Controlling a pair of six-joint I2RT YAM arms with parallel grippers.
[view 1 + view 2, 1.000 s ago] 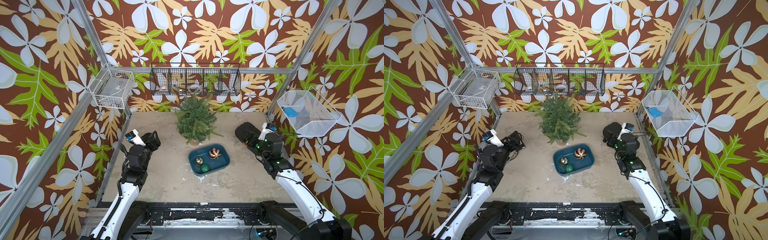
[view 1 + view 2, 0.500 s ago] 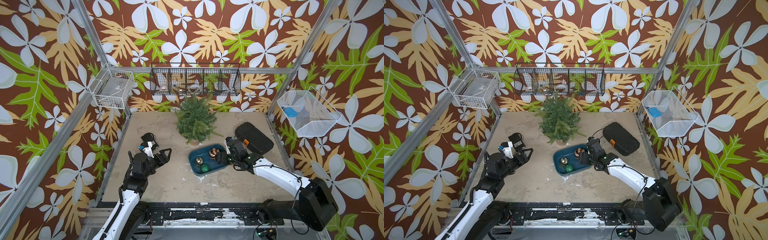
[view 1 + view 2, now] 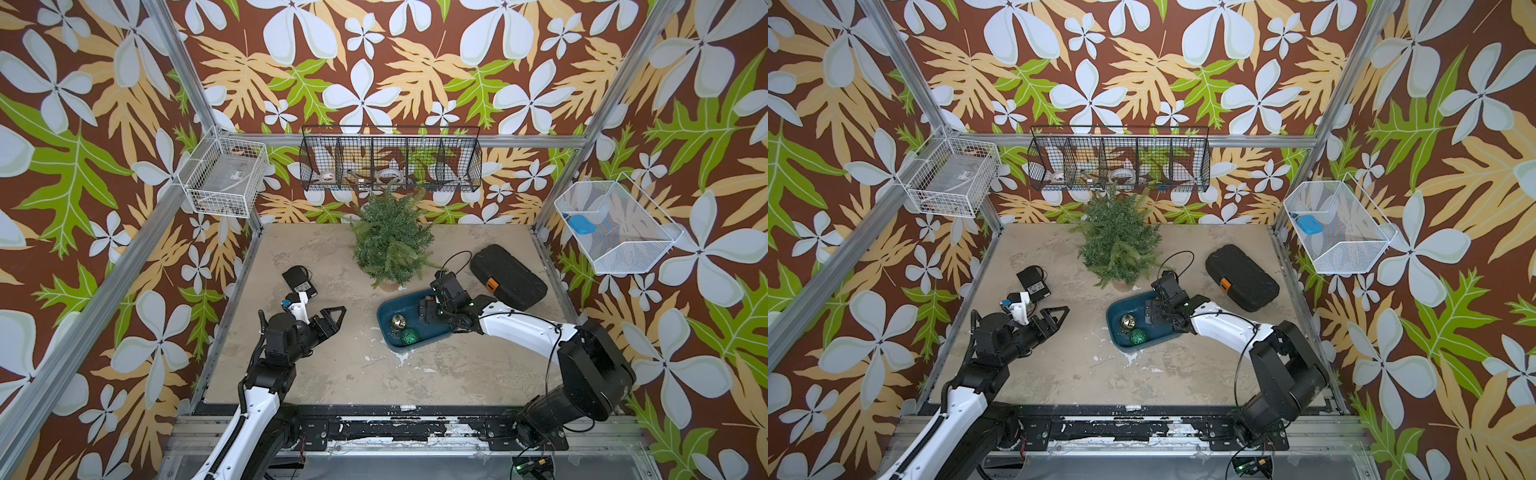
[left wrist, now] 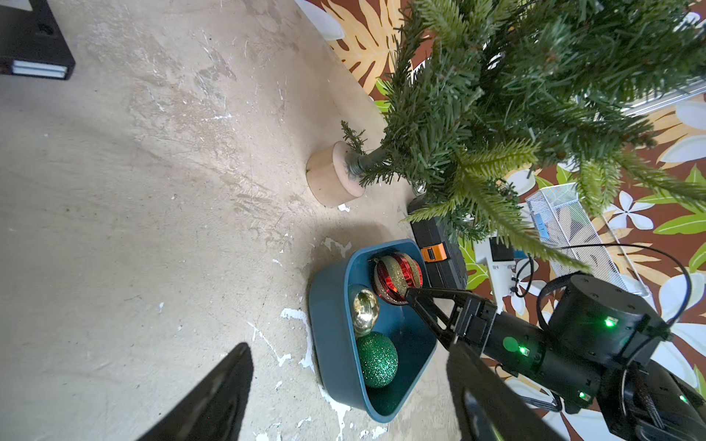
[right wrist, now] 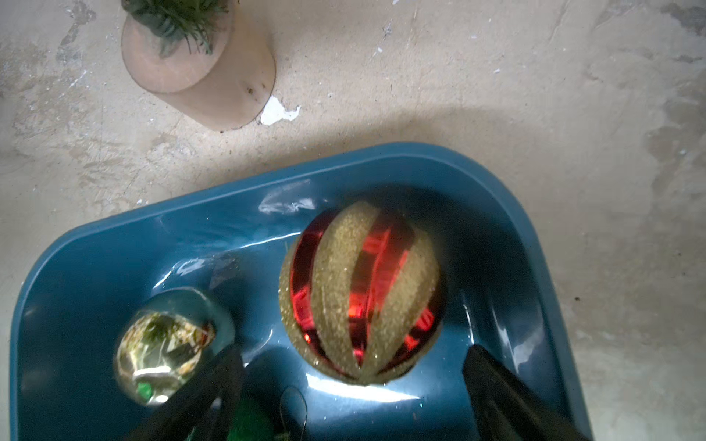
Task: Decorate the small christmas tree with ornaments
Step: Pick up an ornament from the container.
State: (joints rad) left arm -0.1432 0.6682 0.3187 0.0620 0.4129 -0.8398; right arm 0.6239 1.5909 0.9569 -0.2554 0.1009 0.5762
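A small christmas tree (image 3: 390, 243) stood upright on its tan base (image 4: 331, 175) at the far middle of the worn table (image 3: 357, 374), no bauble showing on its branches. Just in front of it, toward the near right, sat a blue tub (image 3: 384, 309) that held all three ornaments: the striped red and gold ball (image 5: 361, 292) in its far part, the shiny gold ball (image 3: 397, 321) and the glittery green ball (image 3: 409, 336) nearer the front, close together.

The right gripper (image 5: 353, 366) reached down into the tub, its fingers spread wide and poised either side of the striped ball; whether they touched it could not be told. The left gripper (image 3: 334, 316) hovered over bare table left of the tub, well apart from it, jaws likewise spread and holding nothing.

A black case (image 3: 508, 277) with an orange latch lay to the right of the tree, and a small black box (image 3: 298, 281) lay at the left edge. Wire baskets (image 3: 390, 158) hung on the flower-papered walls.
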